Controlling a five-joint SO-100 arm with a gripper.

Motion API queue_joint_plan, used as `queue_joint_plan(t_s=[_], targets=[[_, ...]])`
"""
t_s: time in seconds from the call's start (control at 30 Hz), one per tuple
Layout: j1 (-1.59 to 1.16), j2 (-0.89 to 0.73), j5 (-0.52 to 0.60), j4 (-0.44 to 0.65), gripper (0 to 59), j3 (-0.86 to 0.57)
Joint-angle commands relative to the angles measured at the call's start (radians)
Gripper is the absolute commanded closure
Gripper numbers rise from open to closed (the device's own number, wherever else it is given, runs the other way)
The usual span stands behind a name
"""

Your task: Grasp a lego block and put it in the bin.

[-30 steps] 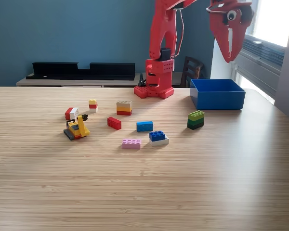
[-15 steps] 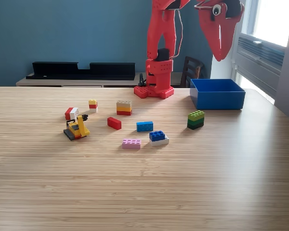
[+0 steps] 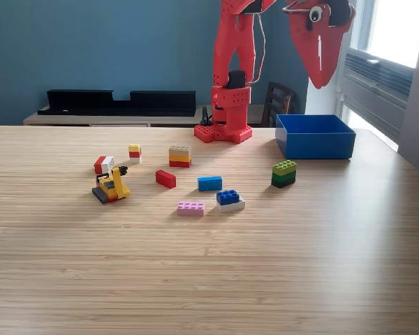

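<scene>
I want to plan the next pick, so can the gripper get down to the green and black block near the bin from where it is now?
Probably yes. The gripper hangs high above the bin, and the green and black block stands alone on the table, with open space around it and nothing above it.

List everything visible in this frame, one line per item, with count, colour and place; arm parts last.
bin: 1, bright blue, on the table at the exterior view's right, beside the arm base.
green block stack: 1, green on dark, in front of the bin.
blue brick: 1, mid table.
blue-on-white block: 1, nearer the camera than the blue brick.
pink plate: 1, left of it.
red brick: 1, left of the blue brick.
tan-yellow-red stack: 1, further back.
yellow-red-white stack: 1, small.
red-white block: 1, leftmost.
yellow vehicle model: 1.
table: 1, wood grain.
arm base: 1, red.
gripper: 1, red, raised above the bin, jaws closed, holding nothing visible.
</scene>
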Motion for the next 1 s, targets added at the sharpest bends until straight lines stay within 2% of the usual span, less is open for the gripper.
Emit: queue_joint_plan(t_s=[0.03,0.23,0.57,1.0], targets=[[-0.002,0.084,-0.012,-0.025,58.5,-0.011],[0.018,0.084,-0.015,-0.046,58.5,-0.008],[0.167,0.084,-0.006,-0.169,58.5,0.091],[0.489,0.084,0.060,-0.525,58.5,0.443]])
